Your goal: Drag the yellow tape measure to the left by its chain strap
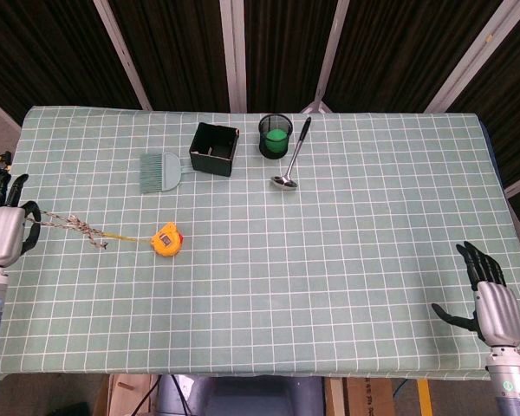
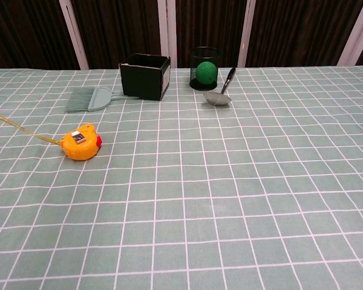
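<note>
The yellow tape measure [image 1: 165,240] lies on the green checked cloth at the left, also seen low left in the chest view as the tape measure [image 2: 80,143]. Its chain strap [image 1: 74,227] runs taut leftward from it to my left hand [image 1: 2,232], which grips the strap's end at the table's left edge. The strap [image 2: 15,125] leaves the chest view at the left, where that hand is out of frame. My right hand [image 1: 491,302] hovers at the table's near right corner, fingers spread, holding nothing.
A grey-green brush [image 1: 160,171], a black box [image 1: 214,148], a black mesh cup [image 1: 276,137] with a green ball inside and a metal ladle [image 1: 291,158] stand along the back. The table's left edge [image 1: 9,173] is close to my left hand.
</note>
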